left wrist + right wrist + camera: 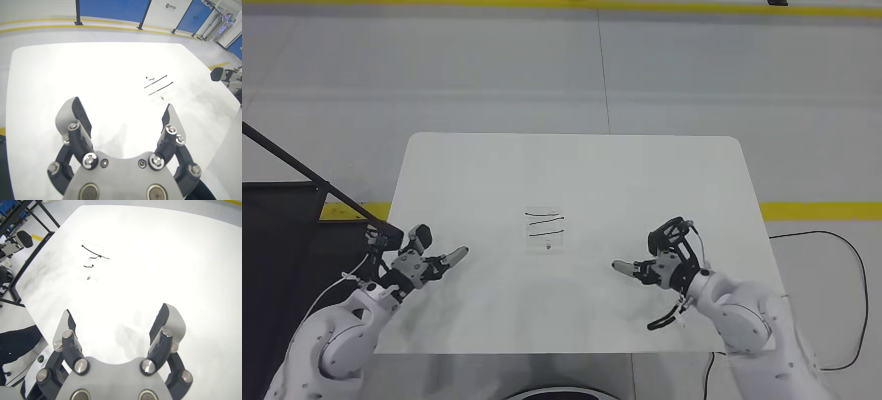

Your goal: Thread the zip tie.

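With both jaws apart and the thin ties (545,225) flat on the table (662,180) at 2 o'clock from your left jaws, you risk pinching bare surface or grabbing two together.

Bright overhead light blows out the white table (56,75) in both wrist views, whose edges bow.

Three long black zip ties (155,81) (160,88), one brownish speck (162,97), one white table (75,75).
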